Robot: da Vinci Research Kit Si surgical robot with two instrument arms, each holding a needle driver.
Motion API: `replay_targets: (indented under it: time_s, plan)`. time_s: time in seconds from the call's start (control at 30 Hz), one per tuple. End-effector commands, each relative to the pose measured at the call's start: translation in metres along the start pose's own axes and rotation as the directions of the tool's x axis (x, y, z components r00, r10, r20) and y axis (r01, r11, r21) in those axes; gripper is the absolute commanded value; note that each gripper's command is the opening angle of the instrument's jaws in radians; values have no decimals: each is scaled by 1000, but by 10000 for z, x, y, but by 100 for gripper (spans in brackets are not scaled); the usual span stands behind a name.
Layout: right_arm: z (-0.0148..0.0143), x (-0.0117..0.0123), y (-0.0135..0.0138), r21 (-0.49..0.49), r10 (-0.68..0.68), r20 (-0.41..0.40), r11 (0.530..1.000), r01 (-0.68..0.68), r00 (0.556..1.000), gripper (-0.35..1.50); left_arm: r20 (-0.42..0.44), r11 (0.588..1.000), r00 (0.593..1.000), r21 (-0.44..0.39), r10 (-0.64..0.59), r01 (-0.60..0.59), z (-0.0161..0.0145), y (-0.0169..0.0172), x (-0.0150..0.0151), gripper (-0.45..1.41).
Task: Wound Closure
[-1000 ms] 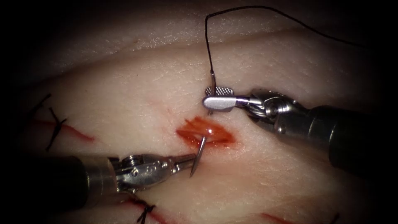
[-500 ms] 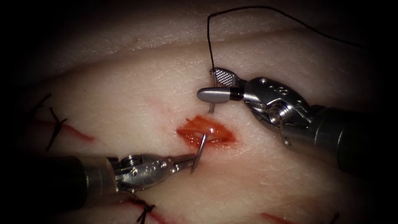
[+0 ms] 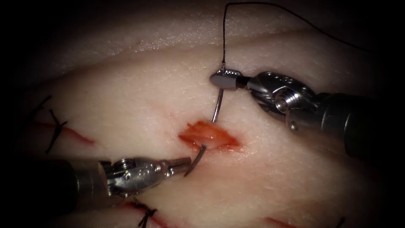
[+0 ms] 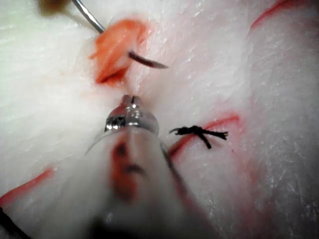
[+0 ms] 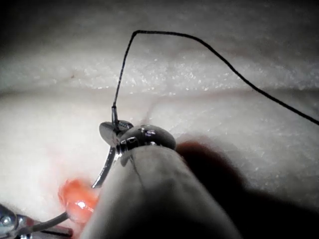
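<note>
Needle [image 3: 217, 105] sits in the tissue [image 3: 126, 101], its curved body running down from the right tool [image 3: 224, 79] into the open cut [image 3: 209, 136] and its pointed end [image 3: 193, 164] coming out at the near lip, on the cut's left side; the right tool is clamped on the needle's tail end, where the dark thread [image 3: 270, 8] is joined, and that thread rises from the tail, arches over and runs off toward the right; the left tool [image 3: 185, 162] lies low on the left of the cut with its tip just beside the emerging point, and whether it grips the point or merely touches it cannot be told; the cut itself holds red fluid with no needle showing across its gap; older stitches with cut thread ends [image 3: 55, 126] lie well to the left, and another knot [image 3: 147, 213] lies under the left tool's shaft; in the left wrist view the needle point [image 4: 147, 60] projects from the cut's edge [image 4: 117, 50], ahead of the tool's tip [image 4: 130, 102], with a tied stitch [image 4: 199, 133] nearby; in the right wrist view the thread [image 5: 149, 34] leaves the held tail [image 5: 114, 119].
</note>
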Motion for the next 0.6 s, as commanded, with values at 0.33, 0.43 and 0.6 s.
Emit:
replay_targets:
  time_s: [0.33,0.43,0.6]
  plan:
    - [10,-38,-17,150,163,103,973,-177,981,-35,-1,1000,1000,1,0,0,9,1,2,5]
    - [3,-39,-17,154,172,111,970,-188,979,-35,-1,1000,1000,-1,0,0,9,0,2,5]
    - [-7,-25,-9,187,168,19,968,-169,986,12,-1,1000,1000,-1,-2,2,5,3,4,5]
